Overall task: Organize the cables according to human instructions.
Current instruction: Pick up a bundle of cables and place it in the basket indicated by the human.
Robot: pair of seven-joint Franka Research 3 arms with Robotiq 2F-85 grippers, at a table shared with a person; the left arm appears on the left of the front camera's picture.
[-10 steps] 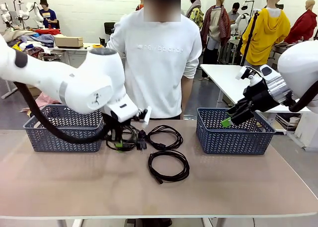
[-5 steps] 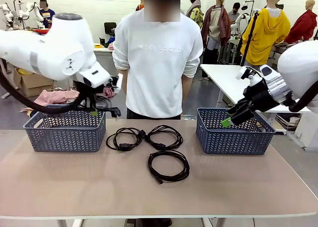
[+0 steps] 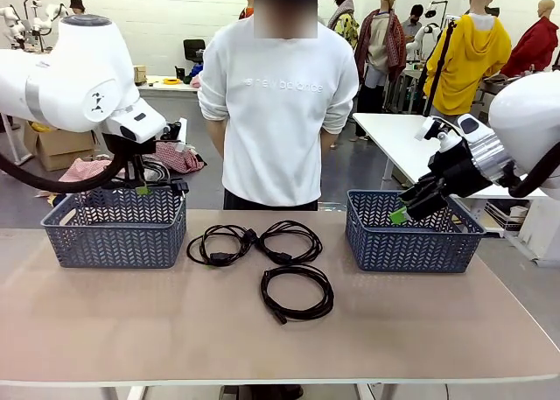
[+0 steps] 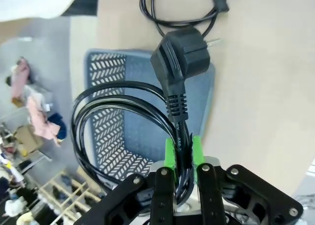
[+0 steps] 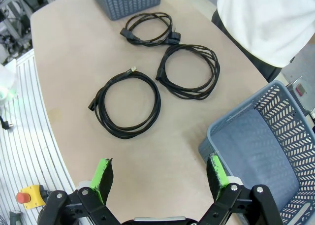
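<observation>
My left gripper hangs over the left blue basket, shut on a coiled black cable. In the left wrist view its green pads pinch the cord just below the chunky plug, with the loop dangling over the basket. Three more coiled cables lie mid-table: one at the left, one beside it, and one nearer to me. My right gripper is open above the right blue basket, with nothing between its fingers.
A person in a white sweatshirt stands at the far edge, between the baskets, arms behind the back. The right wrist view looks down on the three table cables and the right basket's rim.
My left arm has lifted one cable off the table's middle and carried it up and left, over the left basket. The right arm has not moved.
</observation>
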